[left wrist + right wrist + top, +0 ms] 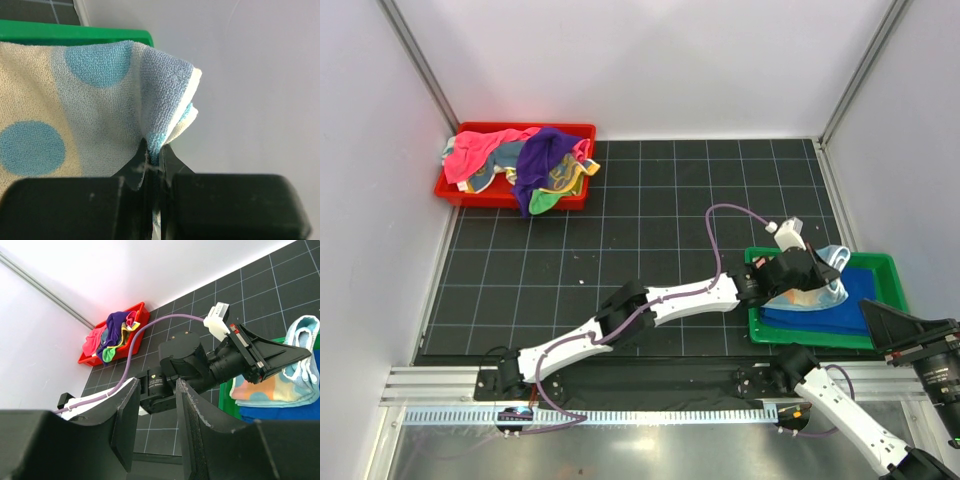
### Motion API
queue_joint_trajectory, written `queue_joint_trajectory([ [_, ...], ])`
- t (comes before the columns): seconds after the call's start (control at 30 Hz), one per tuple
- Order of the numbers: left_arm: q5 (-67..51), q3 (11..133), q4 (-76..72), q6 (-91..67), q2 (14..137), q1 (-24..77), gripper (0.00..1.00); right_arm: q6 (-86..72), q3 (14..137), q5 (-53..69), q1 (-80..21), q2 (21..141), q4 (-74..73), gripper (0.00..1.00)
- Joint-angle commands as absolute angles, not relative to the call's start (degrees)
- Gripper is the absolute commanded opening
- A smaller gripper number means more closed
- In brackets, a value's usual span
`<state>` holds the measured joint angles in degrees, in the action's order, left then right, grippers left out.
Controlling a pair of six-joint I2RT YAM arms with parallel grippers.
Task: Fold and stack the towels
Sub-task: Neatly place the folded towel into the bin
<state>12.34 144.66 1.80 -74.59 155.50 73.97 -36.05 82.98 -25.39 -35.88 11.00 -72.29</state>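
A light blue polka-dot towel [812, 297] [75, 110] [280, 387] lies folded on a royal blue towel [868, 285] [280, 412] in the green tray [820, 341] [75, 32]. My left gripper [820, 265] [154, 157] [302, 354] reaches across to that tray and is shut on a lifted corner of the polka-dot towel. My right gripper [872, 312] [157, 385] hovers at the tray's near right corner, open, with nothing between its fingers. More towels [525, 160] [112, 332], pink, purple and teal-and-yellow, are heaped in the red tray [480, 196] [87, 360].
The red tray stands at the far left corner of the black gridded mat [650, 220]. White walls close in the left, back and right sides. The left arm [660, 300] and its purple cable [715, 240] stretch diagonally over the mat's near half.
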Motion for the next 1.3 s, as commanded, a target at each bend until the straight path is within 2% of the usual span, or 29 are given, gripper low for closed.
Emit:
queue_joint_trajectory([
  [0.0,11.5,148.0,-3.2,-74.5,155.7,73.9,0.0,-34.5,82.3,-26.1,-35.8,10.5,-70.9,0.42],
  [0.3,10.6,149.2,-4.4,-73.2,156.4,73.7,0.0,-34.7,81.7,-26.3,-35.8,10.0,-71.0,0.42],
  [0.37,10.1,149.2,-5.1,-73.4,157.0,73.7,0.11,-34.7,81.6,-26.3,-35.8,10.0,-71.0,0.42],
  [0.4,9.9,149.2,-5.5,-73.6,157.2,73.7,0.2,-34.7,81.5,-26.4,-35.8,9.9,-71.0,0.42],
  [0.6,9.1,148.9,-6.7,-73.9,158.5,73.8,0.52,-34.8,81.5,-26.1,-35.8,10.0,-71.1,0.42],
  [0.7,8.5,148.9,-7.2,-73.8,158.6,73.7,0.56,-35.0,81.3,-25.8,-35.8,9.9,-70.9,0.42],
  [1.0,6.9,147.8,-7.7,-72.0,156.7,73.4,0.56,-35.1,81.1,-25.7,-35.8,10.1,-70.8,0.42],
  [1.27,4.7,134.4,-5.4,-63.6,144.2,71.3,0.57,-35.6,80.0,-25.4,-35.8,11.1,-69.7,0.42],
])
